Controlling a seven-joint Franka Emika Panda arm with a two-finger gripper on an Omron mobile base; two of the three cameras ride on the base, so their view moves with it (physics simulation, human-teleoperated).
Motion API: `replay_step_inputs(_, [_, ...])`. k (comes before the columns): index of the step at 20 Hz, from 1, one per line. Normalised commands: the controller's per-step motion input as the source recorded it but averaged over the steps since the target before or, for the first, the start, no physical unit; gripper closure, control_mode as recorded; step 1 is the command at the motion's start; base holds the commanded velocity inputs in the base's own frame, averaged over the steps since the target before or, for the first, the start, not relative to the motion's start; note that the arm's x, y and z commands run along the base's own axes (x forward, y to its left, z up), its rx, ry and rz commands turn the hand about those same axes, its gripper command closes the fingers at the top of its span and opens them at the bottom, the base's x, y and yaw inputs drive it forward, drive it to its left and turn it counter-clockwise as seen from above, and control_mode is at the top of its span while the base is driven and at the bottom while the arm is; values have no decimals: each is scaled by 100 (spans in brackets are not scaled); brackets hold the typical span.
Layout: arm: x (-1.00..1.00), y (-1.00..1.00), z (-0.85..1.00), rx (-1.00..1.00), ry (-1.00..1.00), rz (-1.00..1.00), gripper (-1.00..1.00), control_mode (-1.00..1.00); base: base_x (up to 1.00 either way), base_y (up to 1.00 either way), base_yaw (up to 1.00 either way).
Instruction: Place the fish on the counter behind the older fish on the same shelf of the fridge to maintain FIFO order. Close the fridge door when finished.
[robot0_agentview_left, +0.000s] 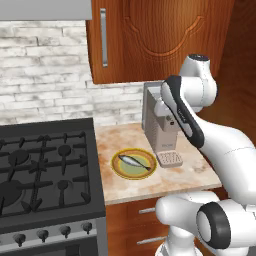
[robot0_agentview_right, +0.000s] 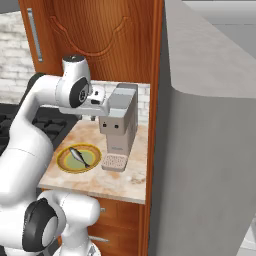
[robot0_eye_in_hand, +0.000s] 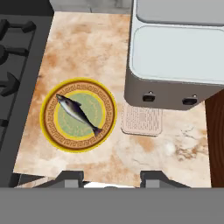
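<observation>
Fingers (robot0_eye_in_hand: 111, 177) hovering spread above the surface (robot0_eye_in_hand: 87, 48), fish (robot0_eye_in_hand: 78, 113) lying on the plate (robot0_eye_in_hand: 105, 127) just left of the coffee machine (robot0_eye_in_hand: 175, 52), stove (robot0_agentview_left: 45, 170) further left.

A white brick wall (robot0_agentview_left: 45, 75) runs behind a black gas stove (robot0_agentview_left: 45, 170), brown wooden cabinet doors (robot0_agentview_left: 160, 35) with a silver handle hang above, and a grey coffee machine (robot0_agentview_right: 120, 125) stands beneath them.

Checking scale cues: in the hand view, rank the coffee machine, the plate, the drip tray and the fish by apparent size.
1. Coffee machine, though it is nearer the camera.
2. Plate.
3. Drip tray.
4. Fish, lying on the plate.
</observation>
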Motion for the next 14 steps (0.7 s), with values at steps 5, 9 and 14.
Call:
replay_step_inputs(5, [-1,13,-35,-6,3,0,-100,-100,0,0,0])
replay_step_inputs(9, [0,57,-72,-18,-1,0,-100,-100,0,0,0])
replay_step_inputs(14, [1,48,-38,-8,0,1,-100,-100,0,0,0])
